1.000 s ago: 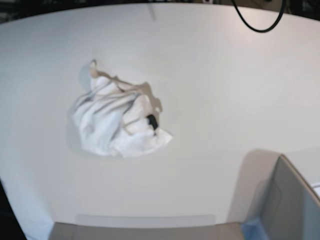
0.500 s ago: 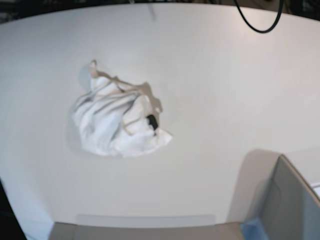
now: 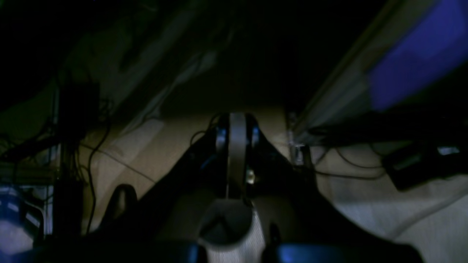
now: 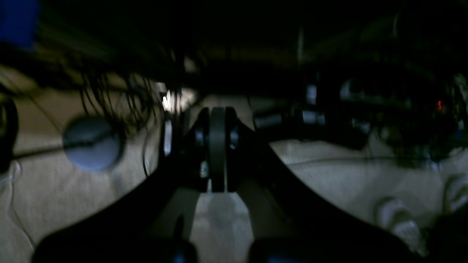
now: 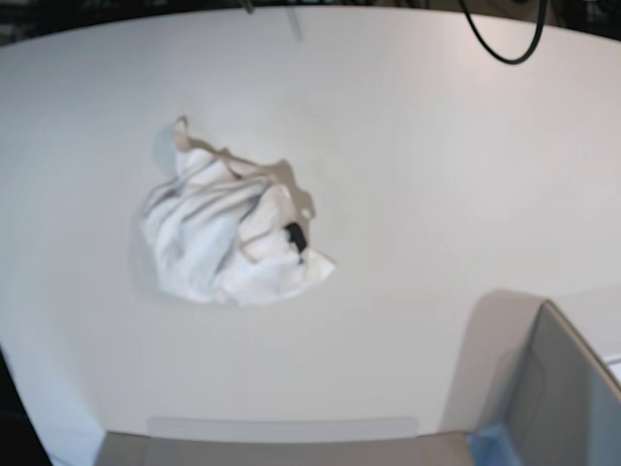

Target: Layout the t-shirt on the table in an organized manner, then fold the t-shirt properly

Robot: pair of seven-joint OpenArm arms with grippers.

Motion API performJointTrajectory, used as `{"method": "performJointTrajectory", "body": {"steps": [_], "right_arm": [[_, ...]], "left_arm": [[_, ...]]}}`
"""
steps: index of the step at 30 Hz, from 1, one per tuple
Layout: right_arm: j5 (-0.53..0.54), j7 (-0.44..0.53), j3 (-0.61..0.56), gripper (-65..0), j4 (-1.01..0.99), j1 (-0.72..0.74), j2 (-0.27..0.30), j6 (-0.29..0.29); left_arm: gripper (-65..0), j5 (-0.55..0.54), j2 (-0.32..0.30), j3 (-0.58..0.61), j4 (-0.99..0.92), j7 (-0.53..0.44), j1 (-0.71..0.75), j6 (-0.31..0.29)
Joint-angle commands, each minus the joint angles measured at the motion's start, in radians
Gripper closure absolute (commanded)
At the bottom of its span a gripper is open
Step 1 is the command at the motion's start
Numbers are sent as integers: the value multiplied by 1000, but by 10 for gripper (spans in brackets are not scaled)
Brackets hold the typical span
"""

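Observation:
The t-shirt (image 5: 228, 233) lies crumpled in a white heap on the left half of the white table (image 5: 427, 194), its small black tag (image 5: 295, 236) showing at its right side. No arm shows in the base view. In the dark left wrist view my left gripper (image 3: 237, 146) is shut, its fingers pressed together with nothing between them. My right gripper (image 4: 218, 146) is likewise shut and empty in the right wrist view. Both wrist views show only a dim floor with cables, not the shirt or the table.
A grey box corner (image 5: 563, 388) rises at the bottom right of the base view. A black cable loop (image 5: 500, 39) hangs over the table's far edge. A round grey disc (image 4: 91, 142) lies on the floor in the right wrist view.

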Motion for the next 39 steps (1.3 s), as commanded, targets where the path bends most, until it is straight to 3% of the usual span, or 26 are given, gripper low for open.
{"method": "performJointTrajectory", "body": {"steps": [1, 7, 14, 20, 32, 39], "right_arm": [[-5, 26, -5, -4, -1, -18, 3, -1], [-5, 32, -7, -5, 34, -25, 1, -1], [-5, 31, -7, -5, 512, -247, -3, -1], [-5, 29, -1, -5, 834, -387, -3, -1], [-5, 28, -5, -5, 1302, -568, -5, 1], [-2, 28, 1, -5, 1449, -554, -3, 1]], "left_arm": [[-1, -4, -2, -3, 21, -40, 29, 6], [-1, -6, 18, -5, 203, -46, 110, 8], [-1, -6, 52, -5, 602, -46, 307, 8], [-1, -6, 67, -3, 814, -46, 405, 8], [-1, -6, 93, 0, 1173, -46, 532, 8], [-1, 0, 130, 4, 1296, -43, 535, 5]]}}
